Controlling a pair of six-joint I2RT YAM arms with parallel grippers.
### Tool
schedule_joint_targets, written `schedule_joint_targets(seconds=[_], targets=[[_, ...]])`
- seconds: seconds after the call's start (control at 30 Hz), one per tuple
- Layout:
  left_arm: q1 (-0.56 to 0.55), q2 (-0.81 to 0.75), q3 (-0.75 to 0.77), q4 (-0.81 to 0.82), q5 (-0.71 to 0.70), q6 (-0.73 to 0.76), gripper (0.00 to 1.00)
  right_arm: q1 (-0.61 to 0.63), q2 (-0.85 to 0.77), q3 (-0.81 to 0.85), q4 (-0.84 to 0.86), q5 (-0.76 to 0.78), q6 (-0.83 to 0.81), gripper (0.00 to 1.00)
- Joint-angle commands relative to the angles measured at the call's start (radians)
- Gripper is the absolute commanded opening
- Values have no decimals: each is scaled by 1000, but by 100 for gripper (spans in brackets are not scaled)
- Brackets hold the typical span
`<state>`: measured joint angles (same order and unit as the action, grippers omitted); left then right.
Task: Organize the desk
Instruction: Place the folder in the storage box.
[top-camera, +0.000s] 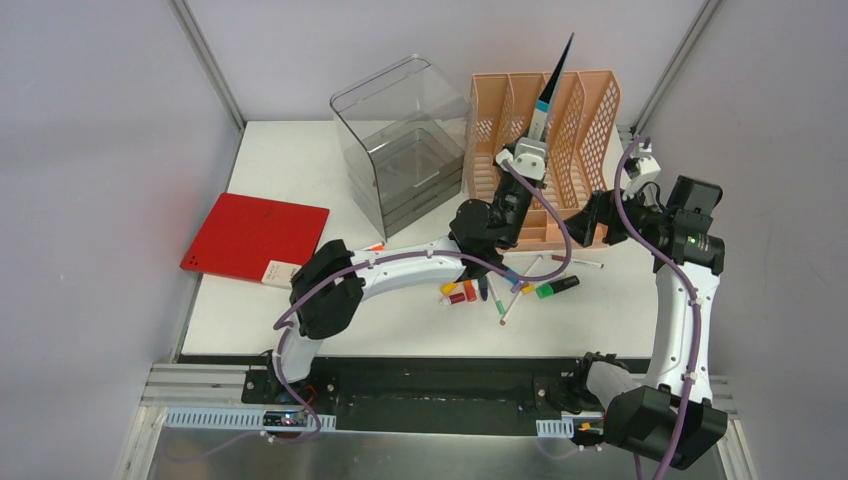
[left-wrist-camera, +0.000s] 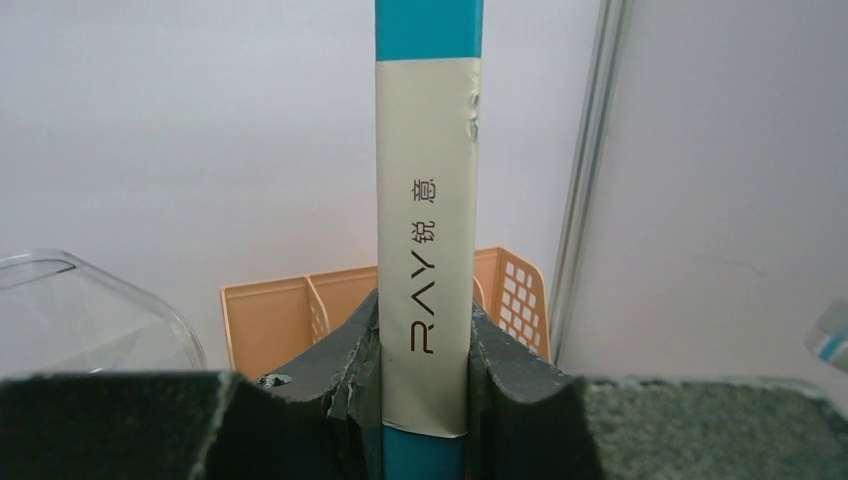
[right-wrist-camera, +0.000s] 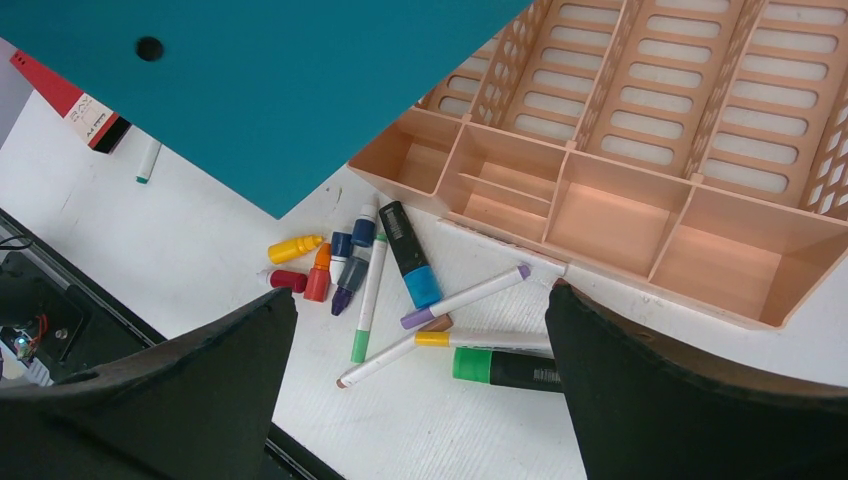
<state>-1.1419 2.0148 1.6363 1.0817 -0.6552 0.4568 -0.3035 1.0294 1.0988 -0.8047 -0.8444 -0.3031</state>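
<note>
Stretching white between grey walls, the bench (top-camera: 290, 165) fills the middle of the top view, with both arm bases at its near edge. At its far side stand a clear drawer box (top-camera: 405, 140) and, just right of it, a peach rack (top-camera: 592, 110). A red book (top-camera: 255, 237) lies flat at the left edge. Loose pens (top-camera: 500, 290) are scattered on the bench just near of the rack. The left arm (top-camera: 400, 268) reaches across them, and the left jaws pinch a teal book (left-wrist-camera: 425, 200) on its cream label, holding it upright above the rack's middle. The right arm (top-camera: 685, 290) is raised by the rack's right end. The right jaws are spread wide with nothing between them, above the pens and the rack's near edge.
</note>
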Motion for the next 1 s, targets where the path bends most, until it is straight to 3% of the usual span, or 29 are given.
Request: schedule_joint_targets(seconds=[0.0, 0.43, 0.73, 0.97], targets=[[-3, 34, 107, 128, -30, 98, 0, -6, -10, -2, 37, -5, 15, 99], [15, 67, 128, 138, -17, 59, 0, -6, -11, -5, 40, -10, 15, 99], [48, 234, 317, 152, 30, 105, 0, -6, -4, -7, 42, -7, 13, 99], [67, 323, 310, 169, 8, 64, 0, -6, 0, -8, 42, -12, 13, 99]])
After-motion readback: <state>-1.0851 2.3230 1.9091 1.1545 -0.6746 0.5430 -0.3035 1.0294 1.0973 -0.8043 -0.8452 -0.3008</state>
